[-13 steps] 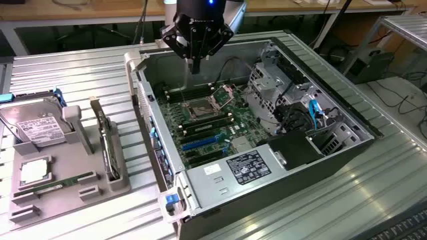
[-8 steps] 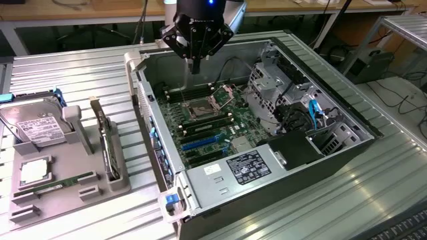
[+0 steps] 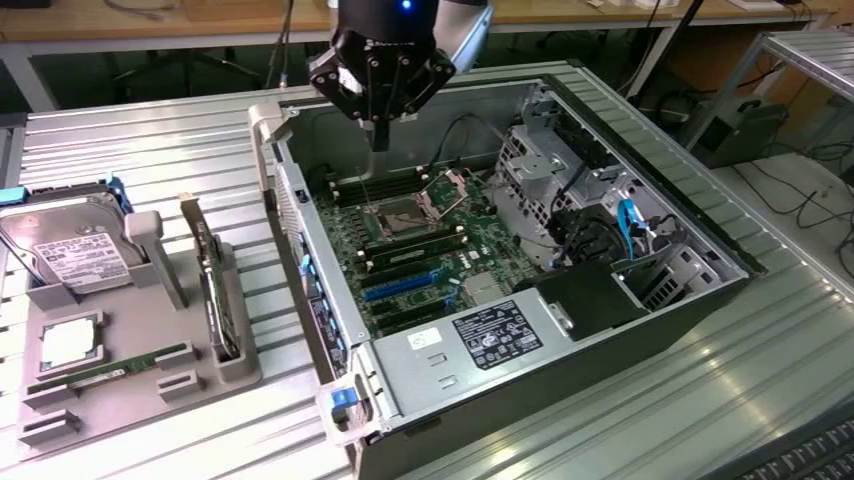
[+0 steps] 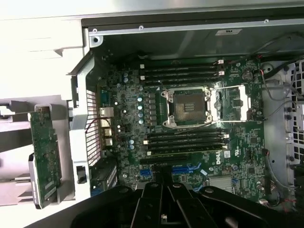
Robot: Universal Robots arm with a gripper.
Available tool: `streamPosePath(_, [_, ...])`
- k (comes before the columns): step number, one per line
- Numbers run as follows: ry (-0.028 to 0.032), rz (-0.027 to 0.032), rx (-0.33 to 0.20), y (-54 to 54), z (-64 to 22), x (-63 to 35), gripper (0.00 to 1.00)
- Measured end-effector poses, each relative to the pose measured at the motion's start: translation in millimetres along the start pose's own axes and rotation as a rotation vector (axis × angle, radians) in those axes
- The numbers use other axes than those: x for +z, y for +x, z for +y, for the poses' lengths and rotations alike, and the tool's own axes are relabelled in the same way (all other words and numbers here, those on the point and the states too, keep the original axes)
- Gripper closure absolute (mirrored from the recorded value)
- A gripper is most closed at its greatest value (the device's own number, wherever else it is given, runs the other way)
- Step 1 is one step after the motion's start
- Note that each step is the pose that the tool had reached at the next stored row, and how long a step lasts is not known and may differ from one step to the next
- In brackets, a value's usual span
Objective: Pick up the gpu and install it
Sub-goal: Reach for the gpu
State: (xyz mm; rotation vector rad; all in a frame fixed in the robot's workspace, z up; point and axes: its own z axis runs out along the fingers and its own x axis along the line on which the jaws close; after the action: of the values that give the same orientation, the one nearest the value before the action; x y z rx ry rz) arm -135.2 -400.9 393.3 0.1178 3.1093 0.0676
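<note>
One gripper (image 3: 379,140), its fingers pressed together and holding nothing, hung at the upper middle of the exterior view above the open computer case (image 3: 601,390), while the gpu (image 3: 214,290) stood on edge in the gray holder (image 3: 134,405) at the left, well apart.

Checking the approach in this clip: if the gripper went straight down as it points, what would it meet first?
Most likely the motherboard, near its blue slots, inside the open case; depth below the shut gripper is unclear. The gpu stands apart in the grey holder.
</note>
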Motion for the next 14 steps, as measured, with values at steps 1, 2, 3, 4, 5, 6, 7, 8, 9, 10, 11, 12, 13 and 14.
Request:
streamPosePath(1, [-0.0001,-0.0009,0.000,6.2,-2.5,-0.3,0.89])
streamPosePath(2, [-0.0002,-0.0014,0.000,10.4,-4.2,-0.4,0.89])
streamPosePath(3, [-0.0001,-0.0016,0.000,14.1,-5.7,-0.6,0.89])
streamPosePath(4, [-0.0002,-0.0019,0.000,18.0,-7.2,-0.8,0.89])
streamPosePath(5, [-0.0001,-0.0021,0.000,21.9,-8.8,-1.0,0.89])
streamPosePath(6, [-0.0002,-0.0026,0.000,26.3,-10.6,-1.2,0.89])
streamPosePath(7, [-0.0003,-0.0030,0.000,30.0,-12.2,-1.3,0.89])
streamPosePath(8, [-0.0003,-0.0032,0.000,33.4,-13.7,-1.5,0.89])
streamPosePath(9, [-0.0004,-0.0036,0.000,36.9,-15.2,-1.7,0.89])
streamPosePath(10, [-0.0003,-0.0038,0.000,40.4,-16.7,-1.9,0.89])
streamPosePath(11, [-0.0004,-0.0043,0.000,44.2,-18.3,-2.0,0.89])
streamPosePath(12, [-0.0005,-0.0047,0.000,47.5,-19.6,-2.1,0.89])
streamPosePath(13, [-0.0004,-0.0051,0.000,51.7,-21.2,-2.3,0.89])
streamPosePath(14, [-0.0002,-0.0053,0.000,55.5,-22.5,-2.5,0.89])
